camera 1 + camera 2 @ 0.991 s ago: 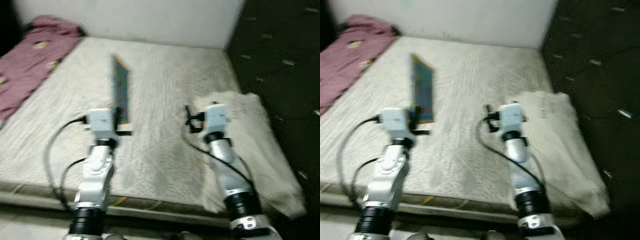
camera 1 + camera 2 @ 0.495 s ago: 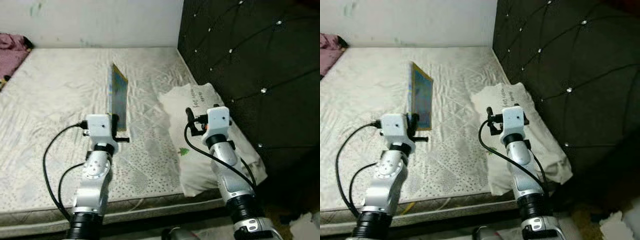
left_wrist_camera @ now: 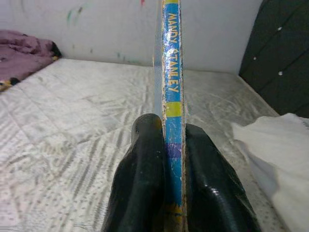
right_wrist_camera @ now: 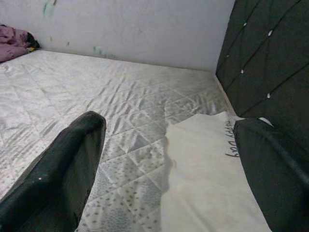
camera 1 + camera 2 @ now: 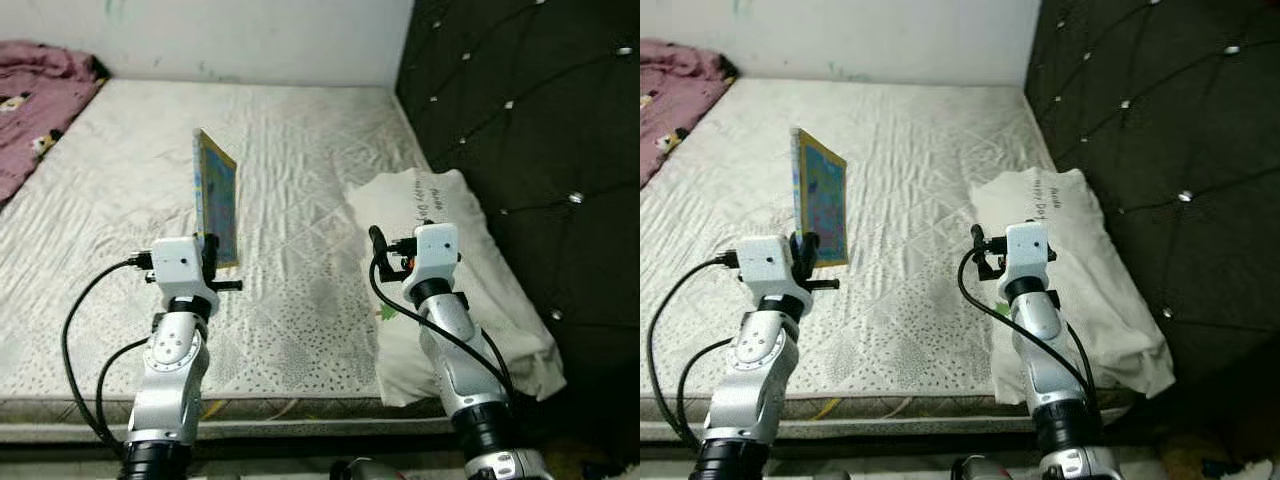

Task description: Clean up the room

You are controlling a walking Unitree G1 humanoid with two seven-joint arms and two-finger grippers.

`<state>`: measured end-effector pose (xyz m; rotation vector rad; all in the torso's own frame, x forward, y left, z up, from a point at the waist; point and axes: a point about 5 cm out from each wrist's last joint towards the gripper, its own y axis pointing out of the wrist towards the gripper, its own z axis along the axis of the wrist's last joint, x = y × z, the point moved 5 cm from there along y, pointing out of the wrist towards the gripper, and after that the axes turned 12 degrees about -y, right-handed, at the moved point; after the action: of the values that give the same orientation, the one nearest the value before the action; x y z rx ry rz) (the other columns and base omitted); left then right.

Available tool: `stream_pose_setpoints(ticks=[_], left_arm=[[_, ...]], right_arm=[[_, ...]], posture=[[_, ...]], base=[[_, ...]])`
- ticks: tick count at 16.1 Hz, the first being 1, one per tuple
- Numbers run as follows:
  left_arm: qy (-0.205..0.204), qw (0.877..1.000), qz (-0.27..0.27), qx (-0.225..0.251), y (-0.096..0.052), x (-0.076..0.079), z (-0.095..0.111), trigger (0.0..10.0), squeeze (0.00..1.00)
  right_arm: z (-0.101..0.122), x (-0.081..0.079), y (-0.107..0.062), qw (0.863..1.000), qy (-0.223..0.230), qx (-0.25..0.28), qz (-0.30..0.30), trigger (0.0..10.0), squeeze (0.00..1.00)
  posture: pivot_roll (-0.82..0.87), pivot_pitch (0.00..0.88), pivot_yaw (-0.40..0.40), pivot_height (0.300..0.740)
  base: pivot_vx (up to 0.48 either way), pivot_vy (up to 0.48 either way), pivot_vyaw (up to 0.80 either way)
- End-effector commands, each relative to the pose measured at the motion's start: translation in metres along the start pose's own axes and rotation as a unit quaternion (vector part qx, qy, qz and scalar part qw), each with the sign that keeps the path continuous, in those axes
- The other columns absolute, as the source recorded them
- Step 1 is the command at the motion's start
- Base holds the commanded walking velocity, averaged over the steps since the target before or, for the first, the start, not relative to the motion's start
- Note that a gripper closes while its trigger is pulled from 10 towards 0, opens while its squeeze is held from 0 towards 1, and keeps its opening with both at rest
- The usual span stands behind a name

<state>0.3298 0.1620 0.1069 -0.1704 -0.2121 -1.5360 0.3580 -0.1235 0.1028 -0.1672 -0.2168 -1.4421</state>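
Observation:
My left gripper (image 3: 170, 159) is shut on a thin colourful book (image 5: 216, 205), held upright on its edge above the bare mattress (image 5: 300, 170). The book's blue spine (image 3: 172, 77) stands between the two black fingers (image 3: 142, 183). My right gripper (image 4: 169, 159) is open with nothing between its fingers (image 4: 63, 169), hovering over the near right part of the mattress near a white pillow (image 5: 455, 260). In the eye views the right gripper (image 5: 378, 250) sits over the left part of that pillow.
A dark padded headboard (image 5: 520, 130) rises along the right side. A pink blanket (image 5: 40, 95) lies bunched at the far left of the mattress. A pale wall (image 5: 230, 35) closes the far end. The mattress's near edge (image 5: 290, 405) runs below both arms.
The camera has swung left and right, so the headboard, pillow and pink blanket shift across the picture. Both arms keep their pose; the left still holds the book upright.

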Motion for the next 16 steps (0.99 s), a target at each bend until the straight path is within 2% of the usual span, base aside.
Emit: stream_pose_setpoints(ticks=[1,2,3,4,5,6,7,8,11,16], left_arm=[[0.015,0.999,-0.008,0.043,-0.001,0.002,0.02,10.0,0.0],[0.039,0.998,0.0,0.052,-0.009,-0.009,0.025,10.0,0.0],[0.046,0.997,0.003,0.054,-0.011,-0.011,0.026,10.0,0.0],[0.06,0.996,0.031,0.053,-0.022,-0.025,0.025,10.0,0.0],[0.048,0.997,0.048,0.047,-0.026,-0.032,0.023,10.0,0.0],[0.027,0.998,0.041,0.043,-0.027,-0.032,0.022,10.0,0.0],[0.001,0.999,0.026,0.03,-0.027,-0.028,0.018,10.0,0.0],[-0.039,0.999,-0.018,0.011,-0.027,-0.009,0.012,10.0,0.0],[-0.06,0.997,-0.04,0.001,-0.025,0.004,0.009,10.0,0.0],[-0.067,0.996,-0.052,-0.002,-0.022,0.007,0.011,10.0,0.0]], right_arm=[[0.003,0.008,-0.001,1.0,0.005,0.002,-0.013,10.0,0.0],[0.003,0.012,-0.006,1.0,0.012,0.001,-0.022,10.0,0.0],[0.003,0.013,-0.007,1.0,0.013,0.0,-0.024,10.0,0.0],[-0.001,0.018,-0.014,0.999,0.018,-0.009,-0.033,10.0,0.0],[-0.004,0.018,-0.018,0.999,0.018,-0.012,-0.034,10.0,0.0],[-0.005,0.018,-0.02,0.999,0.018,-0.015,-0.033,10.0,0.0],[-0.003,0.017,-0.018,0.999,0.018,-0.013,-0.029,10.0,0.0],[0.001,0.017,-0.014,0.999,0.017,-0.009,-0.025,10.0,0.0],[0.002,0.019,-0.015,0.999,0.017,-0.01,-0.026,10.0,0.0],[0.0,0.018,-0.016,0.999,0.018,-0.015,-0.023,10.0,0.0]], posture=[[0.06,0.044,-0.015,0.74],[0.06,0.054,-0.019,0.74],[0.07,0.055,-0.019,0.74],[0.07,0.062,-0.023,0.74],[0.08,0.067,-0.025,0.74],[0.08,0.068,-0.025,0.74],[0.08,0.069,-0.025,0.74],[0.08,0.069,-0.027,0.74],[0.07,0.072,-0.025,0.74],[0.06,0.078,-0.022,0.731]], base=[[0.0,0.0,0.0],[0.0,0.0,0.0],[0.0,0.0,0.0],[0.0,0.0,0.0],[0.0,0.0,0.0],[0.0,0.0,0.0],[0.0,0.0,0.0],[0.0,0.0,0.0],[0.0,0.0,0.0],[0.0,0.0,0.0]])
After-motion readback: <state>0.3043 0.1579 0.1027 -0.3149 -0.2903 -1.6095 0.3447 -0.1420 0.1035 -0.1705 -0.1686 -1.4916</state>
